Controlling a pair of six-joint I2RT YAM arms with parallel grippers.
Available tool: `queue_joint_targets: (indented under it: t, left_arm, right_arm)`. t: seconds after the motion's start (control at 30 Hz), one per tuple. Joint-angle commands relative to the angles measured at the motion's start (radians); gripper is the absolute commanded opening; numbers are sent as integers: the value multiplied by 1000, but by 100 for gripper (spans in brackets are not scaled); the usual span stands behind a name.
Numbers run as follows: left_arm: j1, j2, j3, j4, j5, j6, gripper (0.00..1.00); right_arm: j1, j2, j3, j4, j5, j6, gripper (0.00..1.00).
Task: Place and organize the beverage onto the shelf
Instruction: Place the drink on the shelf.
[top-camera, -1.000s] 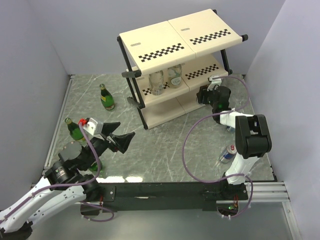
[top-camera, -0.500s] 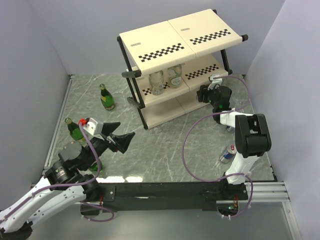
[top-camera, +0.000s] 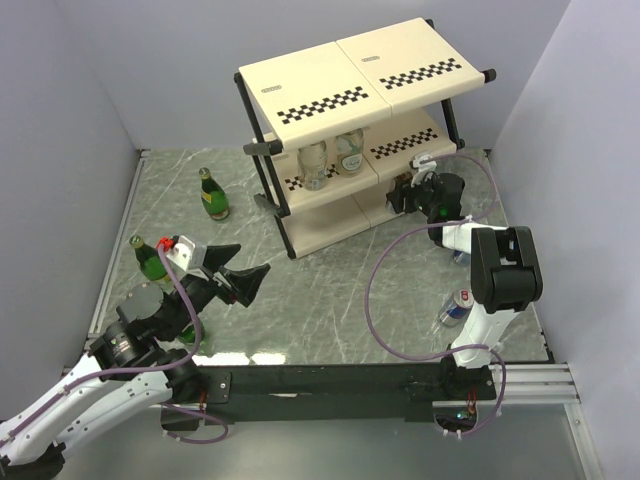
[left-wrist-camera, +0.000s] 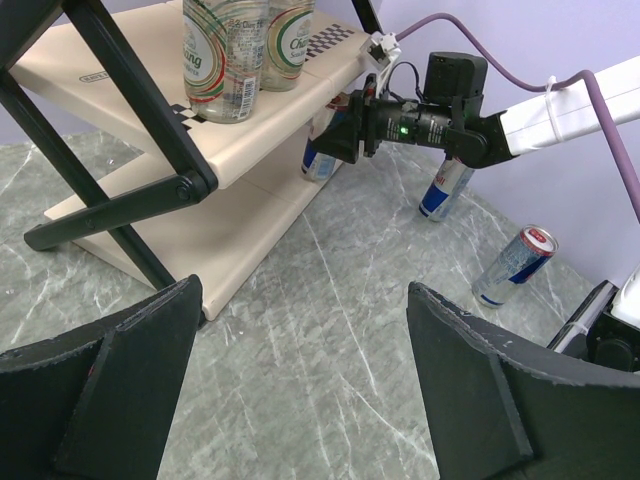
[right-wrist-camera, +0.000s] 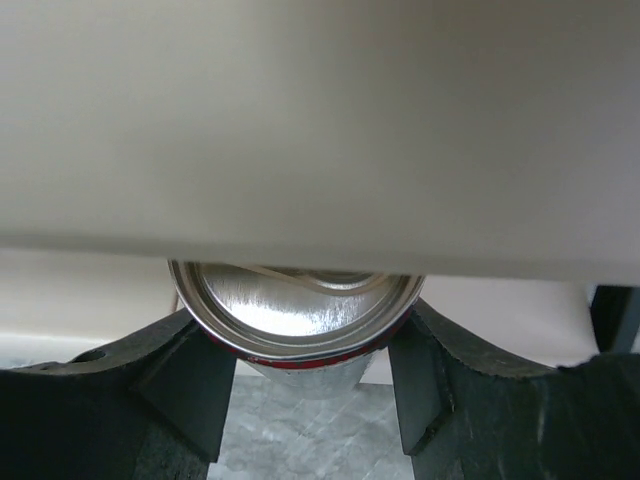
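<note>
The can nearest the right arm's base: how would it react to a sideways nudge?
The can is slim and tall on a small base, so it would probably tip easily. Once down, its round body would likely roll across the smooth table. Its glossy metal side may slip in a loose grip.

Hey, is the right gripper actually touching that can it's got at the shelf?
Touching. The right wrist view shows the can clamped in the right gripper, with its fingers pressed against both sides.

Three slim silver-and-blue cans, two clear bottles with green-and-red labels, two green glass bottles with yellow labels in plain view, one three-tier cream shelf
</note>
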Motion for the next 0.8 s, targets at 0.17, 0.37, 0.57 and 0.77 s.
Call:
queue_joint_targets:
  t: [0.17,0.37,0.57,0.77]
  left_arm:
    - [-1,1,14,48,-6,-12,89]
    - [0,6,23,46,-4,-14,89]
    - [0,4,20,46,-9,-15,89]
    - [0,13,22,52,-7,-15,89]
  right_arm:
    - [-11,-12,53,58,-109,-77,0]
    - [-9,-1,94,-26,-133,-124,0]
    - [-9,-8,80,8,-123,-181,0]
    - [-8,2,74,49,-129,-198,0]
